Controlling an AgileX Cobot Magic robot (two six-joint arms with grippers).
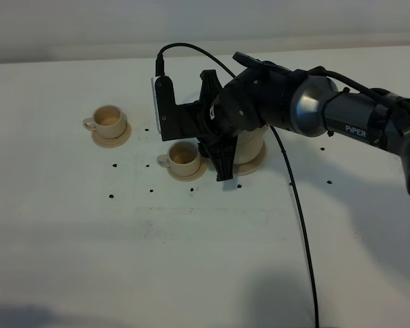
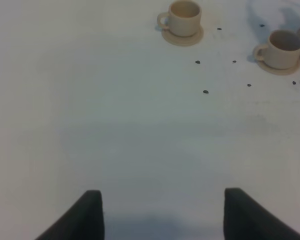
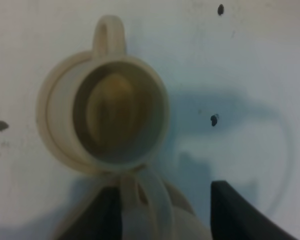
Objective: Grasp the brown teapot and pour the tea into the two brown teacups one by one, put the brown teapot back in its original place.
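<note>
**Getting a hold on the teapot's handle**

The brown teapot (image 1: 251, 145) stands on its wide saucer (image 1: 260, 162), the spot where it belongs. Most of it is hidden under the right arm.

The right gripper (image 3: 164, 187) sits at the teapot's loop handle (image 3: 149, 200), with one finger on each side. Its jaws are apart. One finger is close to the loop and the other has a gap, so nothing is squeezed yet. I think the handle is a good place to hold, because then the pot can be tipped.

Just beside the teapot is the near teacup (image 1: 184, 156) on its little saucer, its handle pointing away from the pot. The far teacup (image 1: 111, 119) is farther from the teapot. Both stand upright, mouths up, ready for tea.

The left gripper (image 2: 162, 192) is well apart from the teapot, jaws wide and holding nothing, probably to stay out of the way.
</note>
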